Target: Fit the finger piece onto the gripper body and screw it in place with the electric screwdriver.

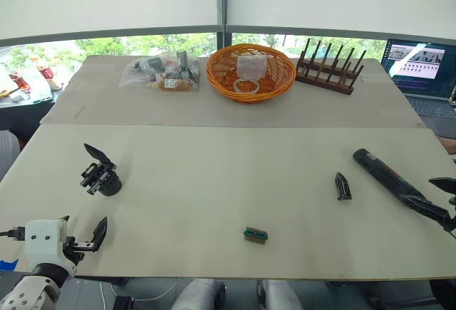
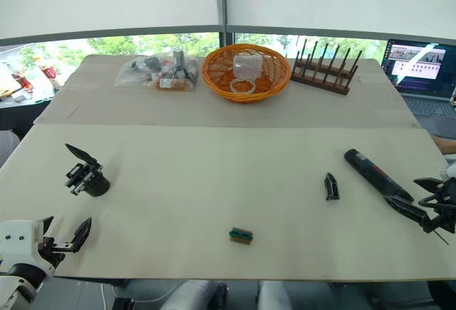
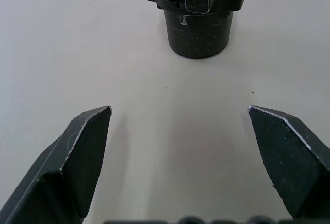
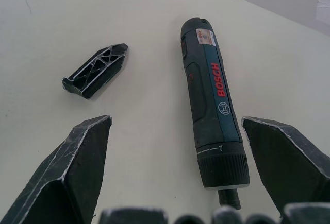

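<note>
Nothing is put together yet: the gripper body (image 1: 102,175) is sitting at the table's (image 1: 214,196) left, the finger piece (image 1: 343,186) and electric screwdriver (image 1: 385,174) are lying at the right, and both grippers' (image 1: 85,239) (image 2: 431,207) jaws are gaping wide, holding nothing.

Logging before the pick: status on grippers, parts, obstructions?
Left gripper open, short of gripper body. Right gripper open over electric screwdriver. Finger piece loose beside it. Nothing blocking.
</note>
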You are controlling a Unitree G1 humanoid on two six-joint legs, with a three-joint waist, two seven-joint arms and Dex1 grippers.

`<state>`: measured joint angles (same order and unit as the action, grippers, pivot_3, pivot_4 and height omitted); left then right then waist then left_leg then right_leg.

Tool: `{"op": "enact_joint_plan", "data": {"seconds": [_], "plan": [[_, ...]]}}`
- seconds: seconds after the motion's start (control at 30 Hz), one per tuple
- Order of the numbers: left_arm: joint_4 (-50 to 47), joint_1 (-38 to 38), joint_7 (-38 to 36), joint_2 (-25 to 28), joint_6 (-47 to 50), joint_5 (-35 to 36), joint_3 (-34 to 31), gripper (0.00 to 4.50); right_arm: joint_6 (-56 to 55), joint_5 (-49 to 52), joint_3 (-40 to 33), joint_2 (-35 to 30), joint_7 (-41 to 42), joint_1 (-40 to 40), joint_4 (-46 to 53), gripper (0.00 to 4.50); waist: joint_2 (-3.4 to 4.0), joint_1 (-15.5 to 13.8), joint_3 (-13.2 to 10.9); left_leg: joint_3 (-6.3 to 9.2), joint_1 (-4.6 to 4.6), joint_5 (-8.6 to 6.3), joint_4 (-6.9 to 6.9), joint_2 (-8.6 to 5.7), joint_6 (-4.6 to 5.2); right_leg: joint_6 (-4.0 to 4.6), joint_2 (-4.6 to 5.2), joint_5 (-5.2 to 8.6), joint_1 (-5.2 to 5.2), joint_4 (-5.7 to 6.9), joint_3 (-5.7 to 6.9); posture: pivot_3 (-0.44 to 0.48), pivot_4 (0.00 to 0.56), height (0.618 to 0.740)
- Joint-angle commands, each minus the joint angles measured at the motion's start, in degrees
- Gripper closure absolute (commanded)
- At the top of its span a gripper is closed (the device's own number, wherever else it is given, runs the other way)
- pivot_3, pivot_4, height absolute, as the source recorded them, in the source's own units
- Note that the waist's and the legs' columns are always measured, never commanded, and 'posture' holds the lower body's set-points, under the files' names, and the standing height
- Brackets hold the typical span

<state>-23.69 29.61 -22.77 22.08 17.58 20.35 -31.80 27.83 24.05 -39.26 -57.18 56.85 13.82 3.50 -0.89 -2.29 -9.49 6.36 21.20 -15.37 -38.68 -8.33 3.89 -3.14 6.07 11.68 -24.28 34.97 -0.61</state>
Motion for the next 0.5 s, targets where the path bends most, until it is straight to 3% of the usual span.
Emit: {"op": "enact_joint_plan", "data": {"seconds": [0.03,0.13,0.3,0.5], "plan": [[3.52,-2.38,-0.72,1.34,-2.18,-0.72,-0.45,0.00,3.32,3.43,1.24,-0.98,-0.90,-2.25,8.66,0.03,0.00,0.00,0.00,0.00,0.00,0.00,0.00,0.00,0.00,0.00,0.00,0.00,0.00,0.00,0.00,0.000,0.150,0.740],[11.14,-8.06,-2.16,3.60,-4.14,-1.67,1.04,0.00,9.35,9.74,8.07,-1.63,-1.98,-7.74,21.97,0.03,0.48,0.54,-0.04,-0.06,-0.03,-0.01,0.00,0.10,-0.05,0.01,-0.10,-0.05,-0.04,0.08,-0.06,0.000,0.150,0.740],[18.35,-13.29,-4.39,5.14,-8.10,-2.62,2.32,0.00,14.99,16.29,13.49,-1.08,-3.02,-14.40,28.29,0.03,0.34,0.13,-0.01,-0.07,0.02,0.05,-0.02,0.36,-0.23,0.04,-0.11,-0.14,-0.07,-0.01,0.28,0.000,0.150,0.740],[25.53,-18.87,-5.70,6.59,-11.98,-3.62,4.14,0.00,15.72,21.63,16.45,-0.22,-0.48,-16.24,30.64,0.03,0.31,-1.04,0.01,-0.08,0.12,-0.18,-0.09,0.14,0.01,0.61,-0.01,-0.49,-0.21,-0.11,0.33,0.000,0.150,0.740]]}}
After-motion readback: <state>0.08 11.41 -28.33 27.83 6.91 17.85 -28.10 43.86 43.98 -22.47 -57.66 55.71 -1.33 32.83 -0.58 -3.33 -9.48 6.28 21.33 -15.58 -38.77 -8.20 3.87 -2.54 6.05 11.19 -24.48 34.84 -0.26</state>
